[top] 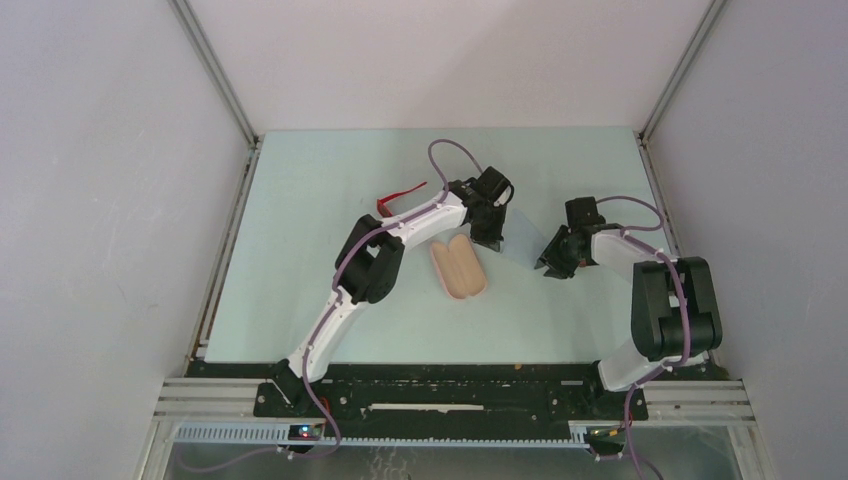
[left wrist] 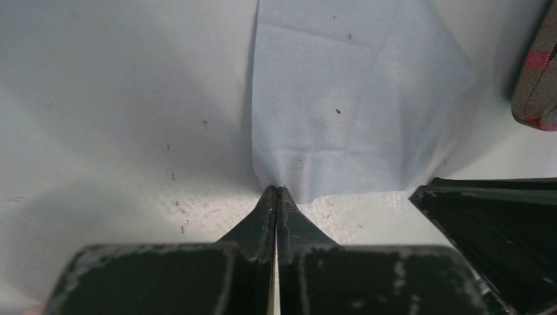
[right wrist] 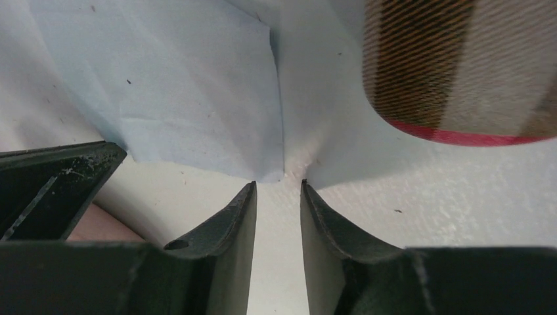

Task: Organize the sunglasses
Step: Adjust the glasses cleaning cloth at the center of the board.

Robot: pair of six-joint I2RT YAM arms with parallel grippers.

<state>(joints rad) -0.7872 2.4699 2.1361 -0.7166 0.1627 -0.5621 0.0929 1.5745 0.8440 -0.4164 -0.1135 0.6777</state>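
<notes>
The red sunglasses (top: 402,196) are lying on the pale, matte counter (top: 300,260) just above the centre of the top view. Their glossy plastic frame is showing as a thin curved strip, partly hidden behind the white left arm (top: 400,235), well apart from both grippers.

The left gripper (left wrist: 277,191) is reaching into the middle of the counter. In its wrist view its two dark, scuffed, tapering fingers are pressing flat together. They are pinching the lower edge of a pale blue cloth (left wrist: 348,98), a thin, soft sheet with faint fold creases gathering toward the tips.

The right gripper (right wrist: 278,184) is sitting just to the right of it with its curved black jaws standing apart. Only bare counter is showing in the gap, and a corner of the cloth is lying just ahead of one fingertip.

A plaid case (right wrist: 460,65), a rounded oblong in woven brown and cream fabric with a red stripe, is filling the upper right of the right wrist view.

A pink case (top: 458,266) is lying open below the left gripper in the top view, showing two smooth oval halves side by side.
</notes>
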